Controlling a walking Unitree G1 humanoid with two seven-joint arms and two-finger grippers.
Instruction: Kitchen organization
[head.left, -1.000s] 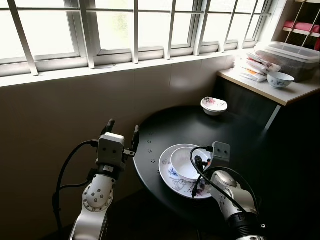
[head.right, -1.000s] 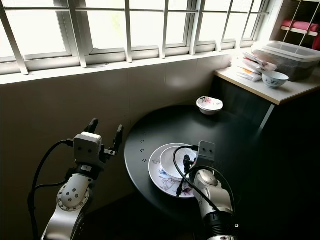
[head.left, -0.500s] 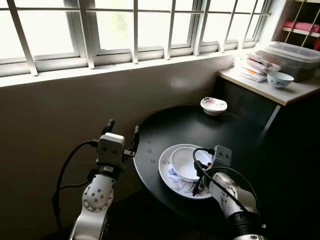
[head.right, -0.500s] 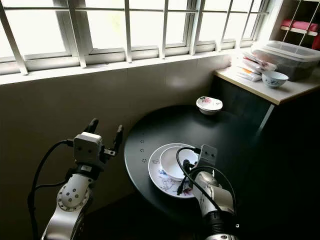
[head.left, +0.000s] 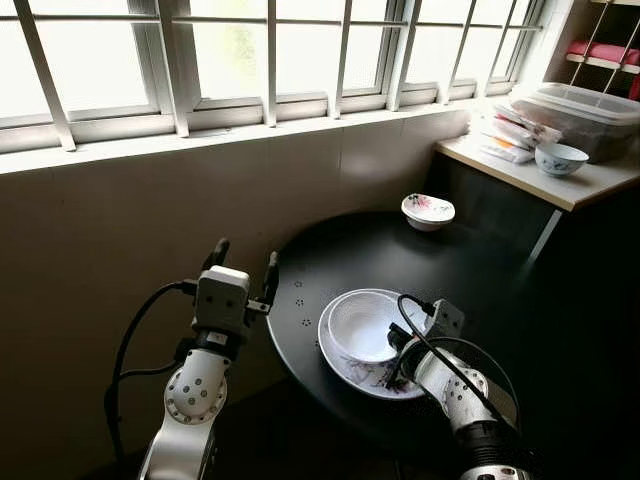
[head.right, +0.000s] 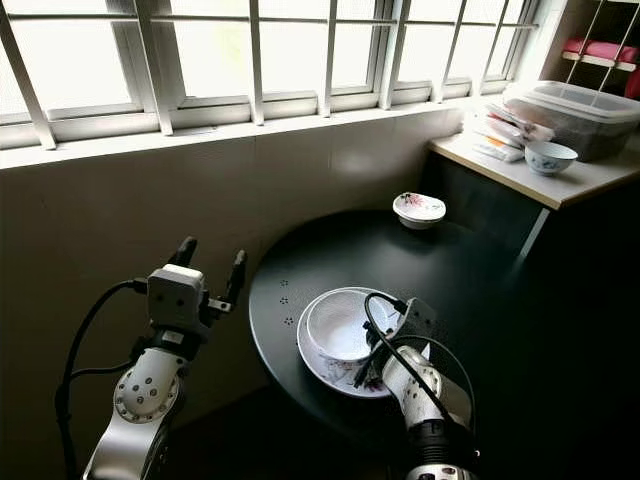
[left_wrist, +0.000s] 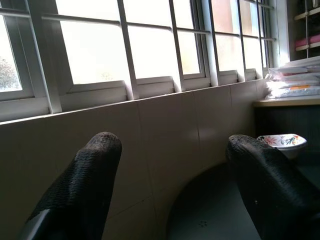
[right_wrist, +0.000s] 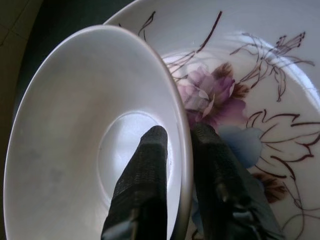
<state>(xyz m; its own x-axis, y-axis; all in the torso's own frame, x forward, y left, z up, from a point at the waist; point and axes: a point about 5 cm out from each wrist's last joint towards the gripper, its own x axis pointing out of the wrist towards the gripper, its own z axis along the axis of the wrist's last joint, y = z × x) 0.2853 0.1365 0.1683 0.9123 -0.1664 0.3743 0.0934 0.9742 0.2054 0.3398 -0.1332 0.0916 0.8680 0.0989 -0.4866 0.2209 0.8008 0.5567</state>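
Observation:
A plain white bowl (head.left: 360, 325) is tilted up over a flowered plate (head.left: 368, 374) on the round black table (head.left: 450, 270). My right gripper (right_wrist: 178, 150) is shut on the bowl's near rim, one finger inside and one outside. The right arm (head.left: 452, 385) reaches in from the table's front edge. My left gripper (head.left: 243, 266) is open and raised left of the table, facing the tiled wall; its fingers (left_wrist: 80, 190) hold nothing. A small flowered bowl (head.left: 427, 211) sits at the table's far side.
A side counter (head.left: 545, 170) at the right carries a blue-patterned bowl (head.left: 560, 158), stacked packets (head.left: 505, 135) and a lidded plastic tub (head.left: 580, 115). A barred window (head.left: 270, 60) runs above the tiled wall (head.left: 150, 220).
The right gripper has tipped and lifted the white bowl toward the left on the plate; the arm dropped lower. The left arm has not moved.

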